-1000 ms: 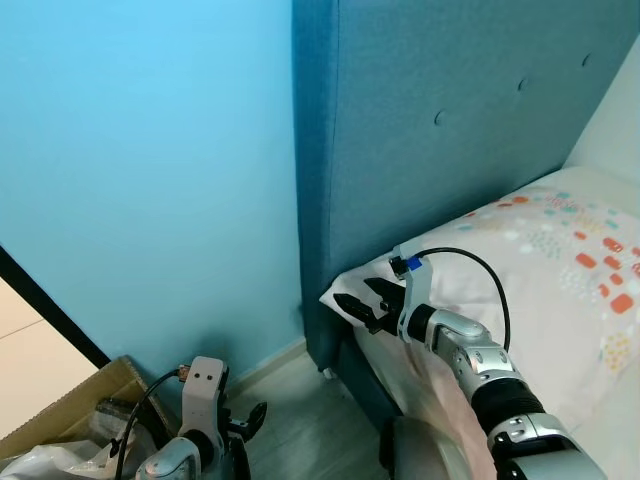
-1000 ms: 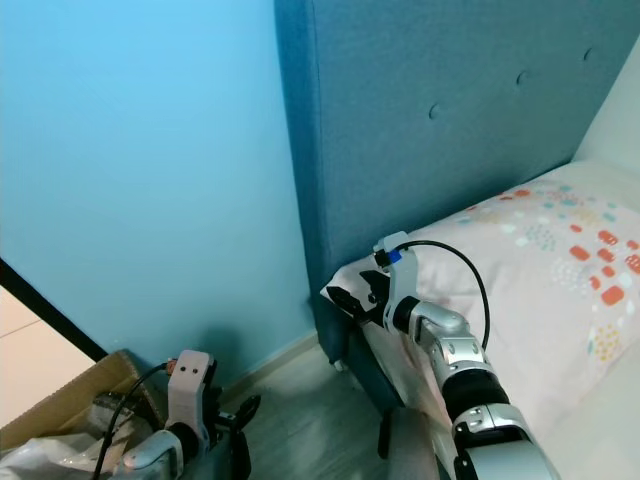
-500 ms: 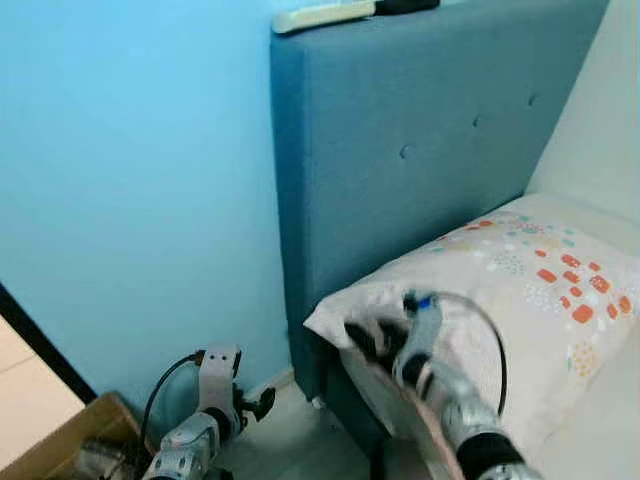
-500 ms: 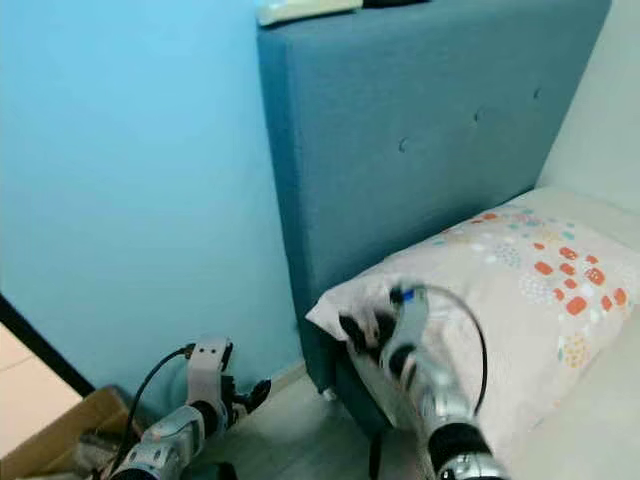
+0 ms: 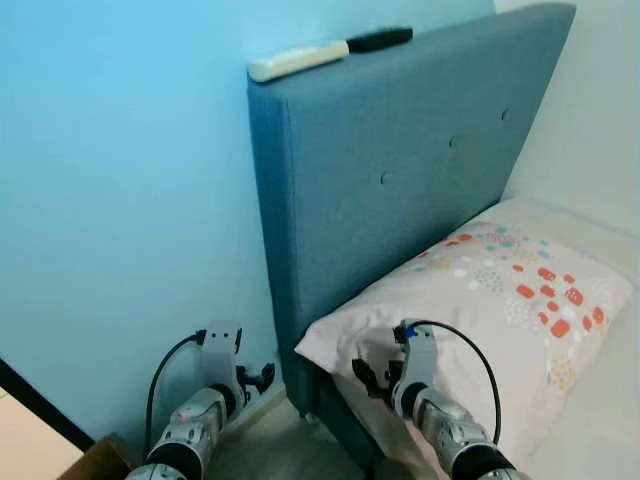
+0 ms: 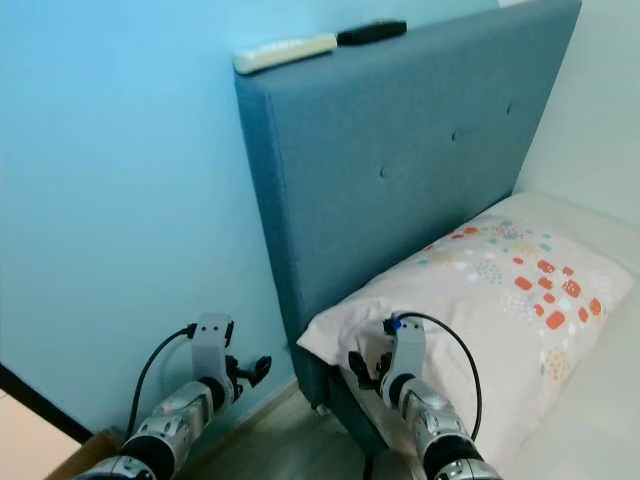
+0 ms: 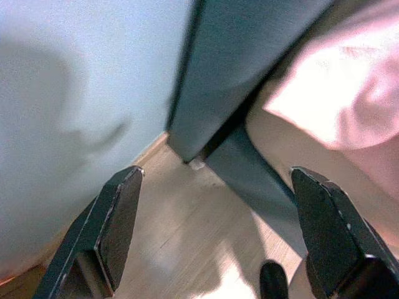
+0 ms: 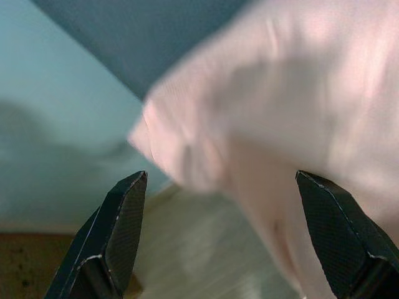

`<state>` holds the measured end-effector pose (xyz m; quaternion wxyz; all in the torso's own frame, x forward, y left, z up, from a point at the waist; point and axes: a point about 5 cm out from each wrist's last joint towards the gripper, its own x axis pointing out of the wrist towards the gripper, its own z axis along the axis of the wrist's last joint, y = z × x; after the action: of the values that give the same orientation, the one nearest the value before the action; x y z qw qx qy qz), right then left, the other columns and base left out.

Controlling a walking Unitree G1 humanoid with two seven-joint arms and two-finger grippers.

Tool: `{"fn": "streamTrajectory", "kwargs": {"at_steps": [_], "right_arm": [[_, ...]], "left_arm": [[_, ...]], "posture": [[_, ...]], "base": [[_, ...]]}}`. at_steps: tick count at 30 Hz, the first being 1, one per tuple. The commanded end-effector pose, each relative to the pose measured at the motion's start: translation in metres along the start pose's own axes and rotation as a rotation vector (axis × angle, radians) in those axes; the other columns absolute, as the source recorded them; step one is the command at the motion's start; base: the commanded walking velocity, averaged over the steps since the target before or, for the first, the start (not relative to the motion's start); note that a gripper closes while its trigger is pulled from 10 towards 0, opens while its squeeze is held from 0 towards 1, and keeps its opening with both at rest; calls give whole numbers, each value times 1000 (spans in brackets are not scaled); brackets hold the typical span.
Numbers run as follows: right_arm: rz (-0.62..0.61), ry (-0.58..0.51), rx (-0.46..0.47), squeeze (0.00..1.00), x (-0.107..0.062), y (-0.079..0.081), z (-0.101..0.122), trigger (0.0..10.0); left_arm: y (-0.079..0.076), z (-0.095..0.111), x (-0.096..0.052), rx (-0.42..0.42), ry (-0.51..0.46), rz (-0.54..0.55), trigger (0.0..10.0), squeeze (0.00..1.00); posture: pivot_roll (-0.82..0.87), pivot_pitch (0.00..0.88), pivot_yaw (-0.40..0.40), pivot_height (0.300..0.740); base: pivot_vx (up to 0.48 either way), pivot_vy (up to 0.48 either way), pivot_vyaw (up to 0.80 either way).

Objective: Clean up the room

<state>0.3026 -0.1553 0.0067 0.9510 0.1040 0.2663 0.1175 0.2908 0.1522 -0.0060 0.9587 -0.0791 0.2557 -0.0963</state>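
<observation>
A white remote [image 5: 295,60] and a black remote [image 5: 378,39] lie end to end on top of the blue padded headboard [image 5: 400,170]. Below it, a pale pillow [image 5: 500,290] with orange and teal spots rests on the bed. My right gripper [image 5: 364,376] hovers low at the pillow's near corner; in its wrist view the fingers [image 8: 121,230] stand wide apart with nothing between them. My left gripper [image 5: 264,378] is low by the wall, left of the bed's corner, open and empty [image 7: 218,249].
A light blue wall [image 5: 120,180] runs along the left, with a black strip [image 5: 35,410] along its lower left edge. A cardboard box corner [image 5: 98,462] shows at the bottom left. Pale wood floor [image 7: 181,230] lies between wall and bed frame [image 7: 249,168].
The camera has swung upward, bringing the headboard's top and the two remotes into view. My right arm now sits lower in the picture; the box has nearly left it.
</observation>
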Motion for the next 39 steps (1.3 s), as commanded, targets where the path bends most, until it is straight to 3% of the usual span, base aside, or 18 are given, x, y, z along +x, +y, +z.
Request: {"fn": "streamTrajectory", "kwargs": {"at_steps": [1,2,6,8,13,26,33,39], "right_arm": [[-3,4,-19,0,2,4,1,10000],[-3,4,-19,0,2,4,1,10000],[-17,31,-47,0,6,10,0,10000],[-22,42,-59,0,7,11,-2,10000],[-123,165,-139,0,3,17,-36,10000],[-95,316,-247,0,-9,22,-77,10000],[-122,501,-277,0,-32,14,-121,10000],[-135,513,-265,0,-35,11,-123,10000]], "left_arm": [[17,-12,-8,-11,32,64,10000,0],[17,-12,-8,-11,32,64,10000,0],[56,-38,-33,-83,97,237,10000,0],[59,-43,-36,-86,112,256,10000,0],[83,-82,-68,-159,223,398,10000,0],[75,-91,-67,-122,297,390,10000,0],[67,-109,-73,-124,384,397,10000,0],[66,-115,-77,-122,400,394,10000,0]], "posture": [[-28,0,-64,670],[-28,0,-64,670],[32,0,-88,689],[32,0,-88,694],[13,0,-82,703],[8,0,-78,703],[16,0,-78,703],[32,0,-86,703]], "base": [[0,0,0],[0,0,0],[0,0,0],[0,0,0],[0,0,0],[-366,0,0],[-141,0,0],[-327,0,0]]}}
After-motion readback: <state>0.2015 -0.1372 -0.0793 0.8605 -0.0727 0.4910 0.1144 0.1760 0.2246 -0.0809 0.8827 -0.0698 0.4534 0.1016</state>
